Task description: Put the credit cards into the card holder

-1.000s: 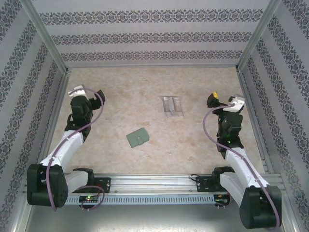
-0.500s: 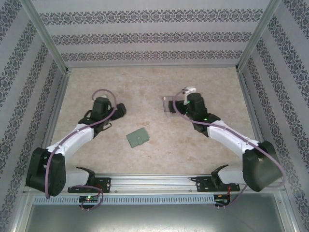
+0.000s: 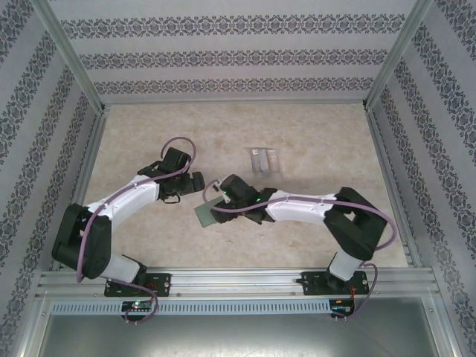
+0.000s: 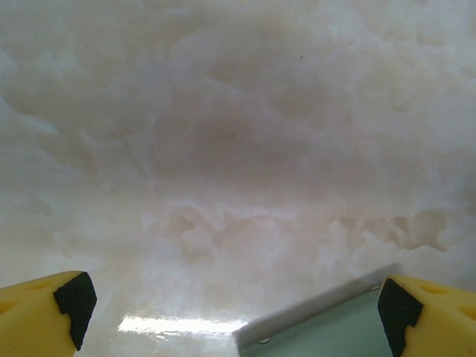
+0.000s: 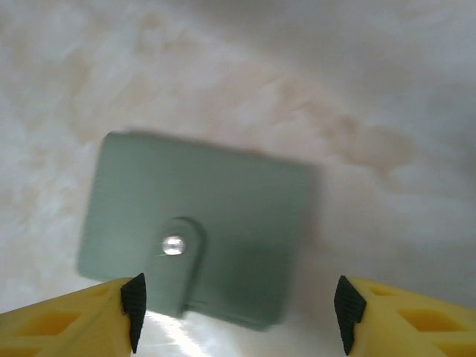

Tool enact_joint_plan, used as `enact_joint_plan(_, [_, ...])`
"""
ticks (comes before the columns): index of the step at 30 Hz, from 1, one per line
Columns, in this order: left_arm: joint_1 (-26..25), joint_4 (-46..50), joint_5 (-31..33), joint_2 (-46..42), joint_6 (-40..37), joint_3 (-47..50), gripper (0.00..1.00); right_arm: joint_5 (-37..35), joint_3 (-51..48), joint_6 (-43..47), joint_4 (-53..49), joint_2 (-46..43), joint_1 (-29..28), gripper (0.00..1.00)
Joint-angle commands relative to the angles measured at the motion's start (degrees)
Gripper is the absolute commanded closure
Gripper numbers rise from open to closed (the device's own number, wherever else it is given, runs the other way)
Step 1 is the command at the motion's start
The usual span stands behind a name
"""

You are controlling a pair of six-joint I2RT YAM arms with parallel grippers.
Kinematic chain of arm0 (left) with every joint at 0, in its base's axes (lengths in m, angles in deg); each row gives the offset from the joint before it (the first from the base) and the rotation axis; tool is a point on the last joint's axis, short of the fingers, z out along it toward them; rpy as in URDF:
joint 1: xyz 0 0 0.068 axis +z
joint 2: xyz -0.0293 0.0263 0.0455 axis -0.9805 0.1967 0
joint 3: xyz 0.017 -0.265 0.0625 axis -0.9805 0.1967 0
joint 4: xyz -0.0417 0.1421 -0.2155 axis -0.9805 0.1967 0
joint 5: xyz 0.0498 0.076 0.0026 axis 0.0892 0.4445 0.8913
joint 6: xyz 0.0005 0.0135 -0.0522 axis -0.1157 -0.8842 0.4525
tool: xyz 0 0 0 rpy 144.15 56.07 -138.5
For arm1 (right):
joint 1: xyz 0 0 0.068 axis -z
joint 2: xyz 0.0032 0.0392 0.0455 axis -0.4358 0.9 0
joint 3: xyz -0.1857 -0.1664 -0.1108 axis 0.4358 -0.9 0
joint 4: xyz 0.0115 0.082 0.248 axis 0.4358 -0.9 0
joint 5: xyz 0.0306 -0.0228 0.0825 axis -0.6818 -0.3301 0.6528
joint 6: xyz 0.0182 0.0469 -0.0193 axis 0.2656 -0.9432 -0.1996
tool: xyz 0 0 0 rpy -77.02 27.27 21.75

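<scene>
The card holder (image 3: pixel 202 217) is a sage-green folding wallet, closed, lying flat on the marbled table. In the right wrist view the card holder (image 5: pixel 197 234) shows its tab and silver snap (image 5: pixel 173 245). My right gripper (image 5: pixel 239 311) hovers over its near edge, open, with a finger on either side and nothing gripped. My right gripper (image 3: pixel 218 198) reaches in from the right. The left gripper (image 4: pixel 236 312) is open just left of the wallet, whose corner (image 4: pixel 327 331) lies by its right finger. The left gripper (image 3: pixel 195 182) is empty. The credit cards (image 3: pixel 265 160) lie side by side farther back.
Patterned walls with metal posts (image 3: pixel 82 82) close in the table on three sides. An aluminium rail (image 3: pixel 238 281) runs along the near edge. Bare marbled tabletop (image 3: pixel 312 134) lies around the cards and behind the wallet.
Both arms have swung in from the sides to the middle. The right gripper passed the cards and came down over the wallet. The left gripper moved right, up to the wallet's edge.
</scene>
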Motion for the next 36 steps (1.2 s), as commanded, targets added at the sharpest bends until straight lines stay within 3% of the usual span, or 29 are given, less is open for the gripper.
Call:
enact_joint_plan(1, [2.5,6.5,-0.5,2.9,-0.8,-3.9,0.01,2.1,4.1,-2.9,-4.0,3.0,-2.1,0.33])
enact_joint_plan(5, [6.1,5.2,-4.5,2.4,-1.7,-2.9,0.01,2.9,7.8,-2.3,-7.7,6.3,-3.2,0.38])
enact_joint_plan(11, [8.1,8.4,-6.8,0.9,-4.2,-3.5,0.01,-4.2,9.7,-0.8,-14.2,8.9,-3.6,0.37])
enact_joint_plan(17, [8.4,8.4,-7.2,0.2,-4.5,-1.8,0.01,-23.9,5.9,1.1,-15.7,7.1,-7.6,0.31])
enact_joint_plan(24, [8.0,3.6,-12.7,0.9,-4.0,0.5,0.0,-32.1,-2.9,0.2,-11.9,-3.1,-6.2,0.26])
enact_joint_plan(28, [6.6,-0.1,-15.6,1.0,-4.1,1.5,0.0,-28.2,-8.2,-1.0,-7.5,-7.9,-0.6,0.26])
enact_joint_plan(31, [4.8,-2.4,-18.3,1.0,-3.1,2.1,0.02,-22.8,-10.4,0.4,-4.0,-11.6,0.0,0.27])
enact_joint_plan(36, [2.3,-8.3,-27.2,0.8,-0.1,6.6,0.19,-3.0,-10.9,-7.5,-0.1,-12.8,4.9,0.3])
